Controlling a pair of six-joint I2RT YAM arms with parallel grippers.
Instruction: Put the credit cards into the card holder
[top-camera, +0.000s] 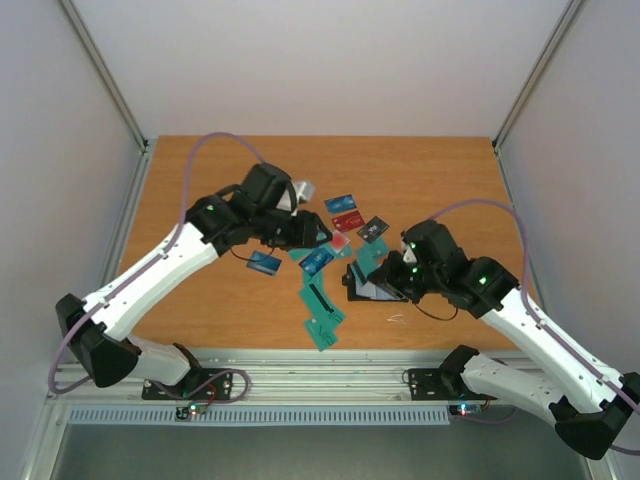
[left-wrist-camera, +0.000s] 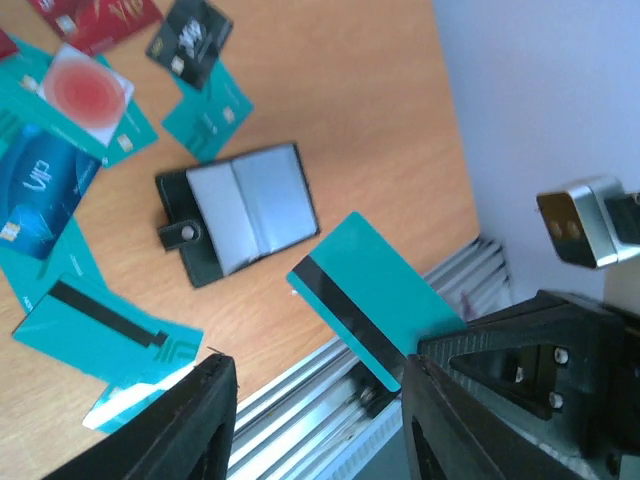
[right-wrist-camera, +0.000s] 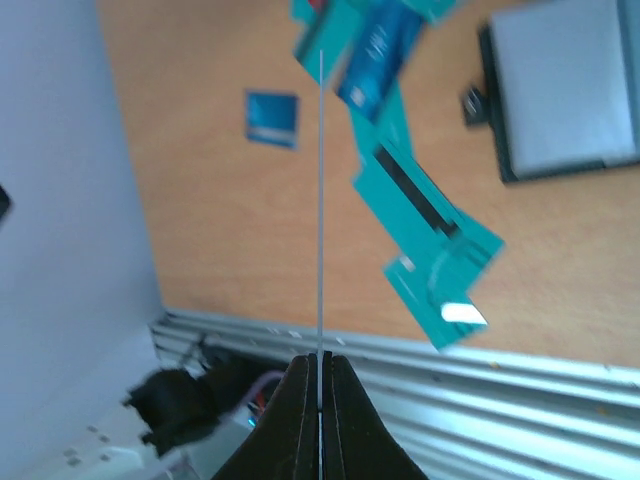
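Top view, table (top-camera: 200, 190): brown wood, with a metal rail (top-camera: 330, 358) along the near edge.
Top view, credit cards (top-camera: 322, 300): scattered mid-table, mostly teal, plus blue, red and one dark; a lone blue card (top-camera: 264, 262) sits left of the cluster.
Top view, card holder (top-camera: 360, 288): on the table at the cluster's right end, partly covered by the right gripper (top-camera: 390, 272).
Top view, left gripper (top-camera: 312, 236): above the cluster's far-left part; finger state unreadable from here.
Left wrist, fingers (left-wrist-camera: 170, 425): spread apart, with table edge and rail showing in the gap.
Left wrist, card holder: lying open and flat, pale grey inside facing up.
Left wrist, striped teal card (left-wrist-camera: 370, 300): in the air, tilted, over the table edge, lower corner hidden behind dark gripper parts; cannot tell here what grips it.
Left wrist, blue VIP card (left-wrist-camera: 40, 190): flat on teal cards, well apart from the holder.
Right wrist, fingers (right-wrist-camera: 300, 420): pressed together on a thin card (right-wrist-camera: 320, 200), seen edge-on.
Right wrist, card holder: upper right, open on the table.
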